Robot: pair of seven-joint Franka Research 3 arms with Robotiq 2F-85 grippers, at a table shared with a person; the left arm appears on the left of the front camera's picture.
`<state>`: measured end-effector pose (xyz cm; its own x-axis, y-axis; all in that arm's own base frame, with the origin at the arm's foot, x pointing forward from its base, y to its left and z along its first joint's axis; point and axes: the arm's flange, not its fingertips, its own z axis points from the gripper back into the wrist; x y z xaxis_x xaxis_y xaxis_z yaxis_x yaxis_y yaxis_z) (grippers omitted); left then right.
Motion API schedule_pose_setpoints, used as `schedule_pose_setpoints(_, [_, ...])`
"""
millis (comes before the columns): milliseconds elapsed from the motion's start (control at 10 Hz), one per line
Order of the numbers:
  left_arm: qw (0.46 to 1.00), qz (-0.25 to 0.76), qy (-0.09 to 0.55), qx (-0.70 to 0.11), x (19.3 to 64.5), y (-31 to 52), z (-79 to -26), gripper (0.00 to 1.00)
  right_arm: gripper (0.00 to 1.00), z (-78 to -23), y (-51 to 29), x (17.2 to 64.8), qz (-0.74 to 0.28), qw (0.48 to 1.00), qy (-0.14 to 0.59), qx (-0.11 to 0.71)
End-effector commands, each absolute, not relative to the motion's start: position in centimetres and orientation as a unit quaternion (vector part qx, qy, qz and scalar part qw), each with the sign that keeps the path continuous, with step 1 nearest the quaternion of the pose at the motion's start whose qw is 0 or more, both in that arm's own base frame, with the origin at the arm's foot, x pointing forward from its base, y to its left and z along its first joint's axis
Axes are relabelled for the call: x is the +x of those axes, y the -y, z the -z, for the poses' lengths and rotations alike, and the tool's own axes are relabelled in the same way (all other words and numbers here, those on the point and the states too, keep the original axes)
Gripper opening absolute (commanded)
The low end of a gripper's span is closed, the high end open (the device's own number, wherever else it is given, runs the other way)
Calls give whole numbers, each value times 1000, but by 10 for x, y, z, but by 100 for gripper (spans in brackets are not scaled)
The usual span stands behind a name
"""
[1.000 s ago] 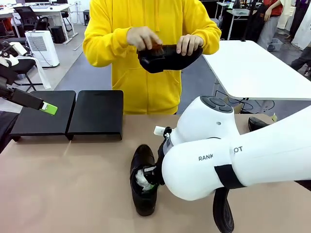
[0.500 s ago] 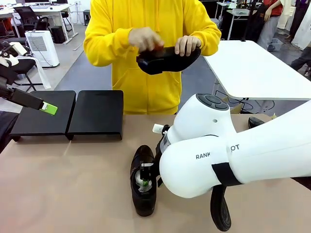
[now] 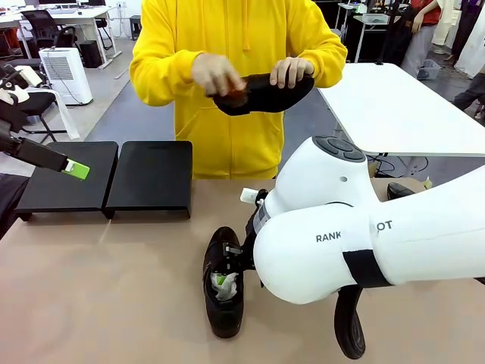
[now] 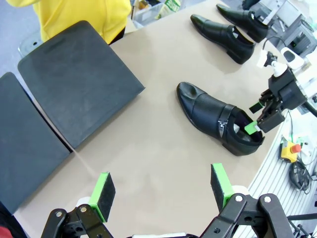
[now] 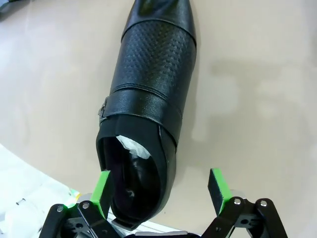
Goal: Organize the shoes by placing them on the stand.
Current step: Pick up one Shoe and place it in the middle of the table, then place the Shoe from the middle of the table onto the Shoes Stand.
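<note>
Right pincer (image 5: 159, 183) spread at shoe (image 5: 153, 74) heel

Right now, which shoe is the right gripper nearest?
The paper-stuffed shoe on the table, where the open right gripper hangs at its heel. Another shoe is in the person's hands; two more shoes lie farther off.

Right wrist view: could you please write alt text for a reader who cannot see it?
A black shoe with white paper inside lies on a tan table, toe pointing away. The right gripper has its jaws open at the heel end, one green pad at the heel rim, the other over bare table.
</note>
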<state>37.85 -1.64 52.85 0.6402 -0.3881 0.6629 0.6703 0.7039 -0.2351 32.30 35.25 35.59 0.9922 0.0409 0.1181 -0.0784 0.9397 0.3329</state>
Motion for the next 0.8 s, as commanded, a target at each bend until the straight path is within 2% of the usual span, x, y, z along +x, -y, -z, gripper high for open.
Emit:
schedule_pose_setpoints(0, [868,310,302,-244,380,16,-528,100,100,-359,-354,324,-26,981,68,179])
schedule_pose_setpoints(700, [868,310,302,-244,380,16,-528,100,100,-359,-354,324,-26,981,68,179])
